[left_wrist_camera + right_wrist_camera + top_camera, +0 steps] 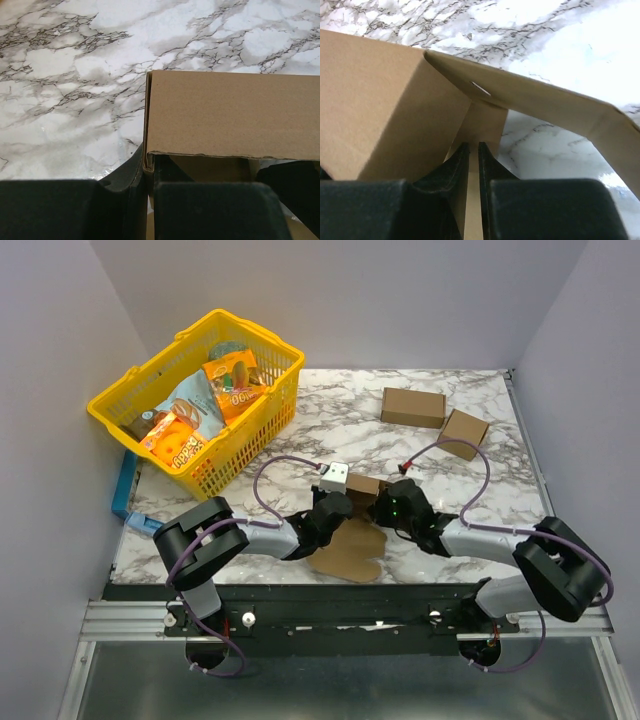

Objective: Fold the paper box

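Note:
The paper box point(352, 545) is a brown cardboard sheet at the table's near middle. One part lies flat with rounded tabs and another part stands raised between the two grippers. My left gripper point(335, 508) is at its left side. In the left wrist view its jaws point(149, 172) are shut on the corner edge of a raised panel of the box point(230, 115). My right gripper point(388, 502) is at its right side. In the right wrist view its jaws point(474, 150) are nearly closed on a thin cardboard flap of the box point(385, 110), under a slanting panel.
A yellow basket point(250, 435) of snack packets stands at the back left. Two neat cardboard cuboids, one long point(412, 407) and one squarish point(464, 432), lie at the back right. A blue object point(122, 485) lies by the left wall. Walls enclose the table.

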Controlling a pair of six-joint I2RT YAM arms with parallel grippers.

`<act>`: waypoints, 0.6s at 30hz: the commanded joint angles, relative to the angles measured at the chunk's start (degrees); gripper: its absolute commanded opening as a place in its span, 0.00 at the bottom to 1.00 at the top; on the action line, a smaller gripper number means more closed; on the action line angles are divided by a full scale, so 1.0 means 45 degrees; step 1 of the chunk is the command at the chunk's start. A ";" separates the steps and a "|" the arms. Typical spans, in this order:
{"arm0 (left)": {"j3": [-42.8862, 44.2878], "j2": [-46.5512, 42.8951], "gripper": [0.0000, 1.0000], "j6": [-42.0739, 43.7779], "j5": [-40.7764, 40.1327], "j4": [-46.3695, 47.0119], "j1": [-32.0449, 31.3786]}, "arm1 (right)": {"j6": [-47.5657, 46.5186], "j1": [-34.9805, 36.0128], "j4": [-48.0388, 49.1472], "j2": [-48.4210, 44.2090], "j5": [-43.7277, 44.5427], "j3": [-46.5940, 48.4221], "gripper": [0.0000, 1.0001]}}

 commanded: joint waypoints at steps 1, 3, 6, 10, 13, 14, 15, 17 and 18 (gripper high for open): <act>-0.0093 0.0376 0.00 -0.0120 0.0785 -0.1060 -0.0125 | 0.0301 -0.0027 -0.0226 0.0630 -0.0155 0.0623 0.20; -0.0073 0.0376 0.00 -0.0139 0.0785 -0.1059 -0.0125 | 0.0439 -0.0027 -0.0869 0.1000 -0.0075 0.0838 0.18; -0.0073 0.0357 0.00 -0.0139 0.0785 -0.1060 -0.0125 | 0.0810 -0.0007 -0.1147 0.1488 -0.0133 0.0839 0.16; -0.0092 0.0337 0.00 -0.0139 0.0785 -0.1040 -0.0125 | 0.1492 0.0070 -0.1458 0.2171 -0.0368 0.0780 0.15; -0.0073 0.0337 0.00 -0.0139 0.0766 -0.1060 -0.0125 | 0.1825 0.0207 -0.1712 0.2427 -0.0193 0.0683 0.14; -0.0073 0.0337 0.00 -0.0120 0.0766 -0.1079 -0.0125 | 0.1827 0.0227 -0.1713 0.2409 -0.0154 0.0624 0.15; -0.0073 0.0317 0.00 -0.0120 0.0746 -0.1079 -0.0125 | 0.1769 0.0227 -0.1751 0.2312 -0.0153 0.0605 0.15; -0.0092 0.0317 0.00 -0.0120 0.0726 -0.1118 -0.0125 | 0.1321 0.0246 -0.1868 0.1671 0.0003 0.0701 0.17; -0.0073 0.0356 0.00 -0.0158 0.0726 -0.1137 -0.0125 | 0.1048 0.0227 -0.1927 0.1357 0.0003 0.0721 0.18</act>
